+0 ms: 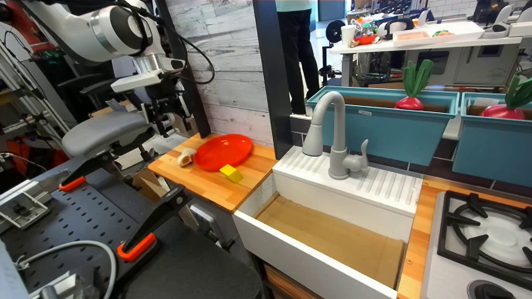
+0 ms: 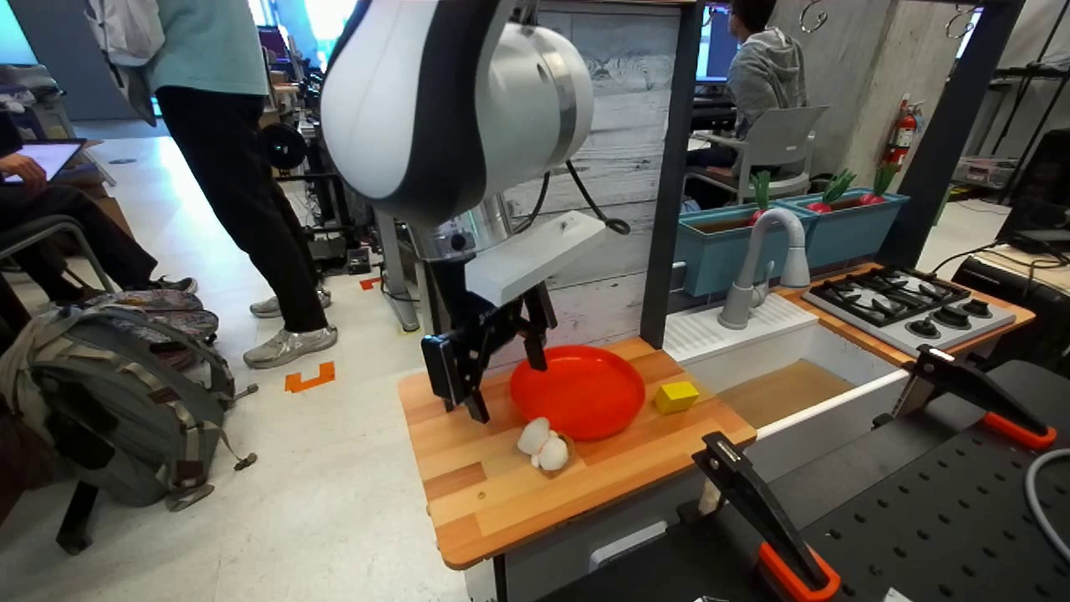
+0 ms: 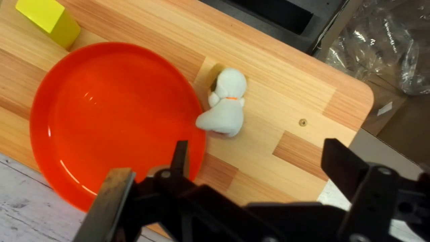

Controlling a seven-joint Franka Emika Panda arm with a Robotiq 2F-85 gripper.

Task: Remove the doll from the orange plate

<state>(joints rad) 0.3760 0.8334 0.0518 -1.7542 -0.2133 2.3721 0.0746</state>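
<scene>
- Jaws hang parted and empty in an exterior view, above the end of the tabletop (image 2: 518, 502); the doll (image 2: 549, 450) lies on it, just beside the plate (image 2: 577, 389).
- In an exterior view, the yellow block (image 1: 231, 173) sits by the plate towards the sink (image 1: 299, 263), off my likely path.
- In my wrist view, the doll lies ahead of the jaws, slightly plateward, its long axis across their closing line. Its pointed hem overlaps the rim; whether it rests there I can't tell. Removal looks nearly done, and bare tabletop towards the rounded corner gives me room to pull it clear.
</scene>
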